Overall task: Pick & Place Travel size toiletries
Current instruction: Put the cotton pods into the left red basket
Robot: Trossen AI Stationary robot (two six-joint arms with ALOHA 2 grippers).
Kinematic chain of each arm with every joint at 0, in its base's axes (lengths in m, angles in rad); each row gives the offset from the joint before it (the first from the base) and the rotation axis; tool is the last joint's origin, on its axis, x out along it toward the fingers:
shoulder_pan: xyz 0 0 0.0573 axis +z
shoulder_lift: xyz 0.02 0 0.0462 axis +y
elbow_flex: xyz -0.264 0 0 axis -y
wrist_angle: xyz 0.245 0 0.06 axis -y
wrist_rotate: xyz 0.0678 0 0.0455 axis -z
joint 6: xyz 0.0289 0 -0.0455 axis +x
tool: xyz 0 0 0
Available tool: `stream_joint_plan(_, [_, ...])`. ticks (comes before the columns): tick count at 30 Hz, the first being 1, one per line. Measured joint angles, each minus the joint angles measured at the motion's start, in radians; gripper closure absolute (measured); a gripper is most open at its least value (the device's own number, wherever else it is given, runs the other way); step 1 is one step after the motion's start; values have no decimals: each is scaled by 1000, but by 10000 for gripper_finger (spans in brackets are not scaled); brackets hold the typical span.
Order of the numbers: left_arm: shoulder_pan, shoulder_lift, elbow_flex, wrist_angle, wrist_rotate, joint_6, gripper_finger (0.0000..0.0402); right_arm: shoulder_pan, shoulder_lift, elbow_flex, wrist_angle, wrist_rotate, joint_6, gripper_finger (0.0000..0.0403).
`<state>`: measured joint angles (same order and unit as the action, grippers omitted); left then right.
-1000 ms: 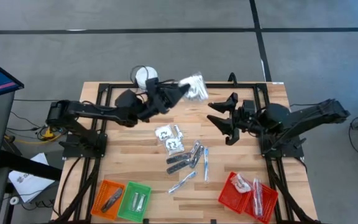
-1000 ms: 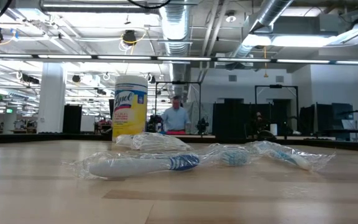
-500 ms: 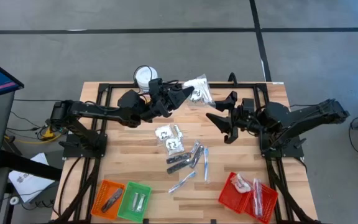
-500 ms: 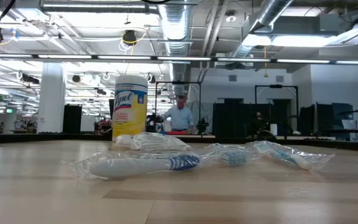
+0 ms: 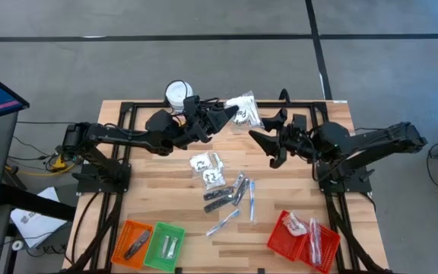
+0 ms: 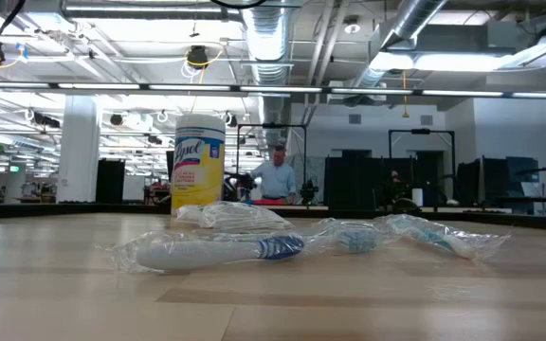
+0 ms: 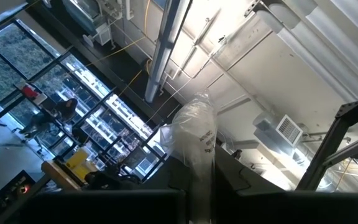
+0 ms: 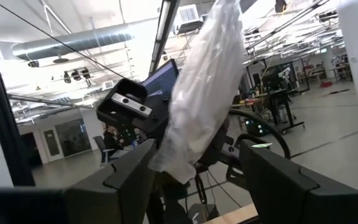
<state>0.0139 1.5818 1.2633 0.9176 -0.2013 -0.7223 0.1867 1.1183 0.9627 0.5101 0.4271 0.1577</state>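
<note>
Left gripper (image 5: 220, 115) reaches rightward over the table's far edge, raised and clenched on a clear bag (image 5: 242, 109) of toiletries, which sticks out right and far from its fingertips, held aloft. Right gripper (image 5: 263, 135) stretches leftward toward it, fingers spread, just beside the bag, nothing gripped. More sachets (image 5: 207, 169) and sticks (image 5: 238, 190) lie mid-table nearer the front.
</note>
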Motion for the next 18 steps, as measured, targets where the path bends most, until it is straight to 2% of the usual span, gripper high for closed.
stream_joint_plan(4, [0,0,0,-3,-1,3,387,-2,0,0,1,0,0,190])
stream_joint_plan(18, [0,0,0,-20,-28,11,387,-6,0,0,0,-1,45,277])
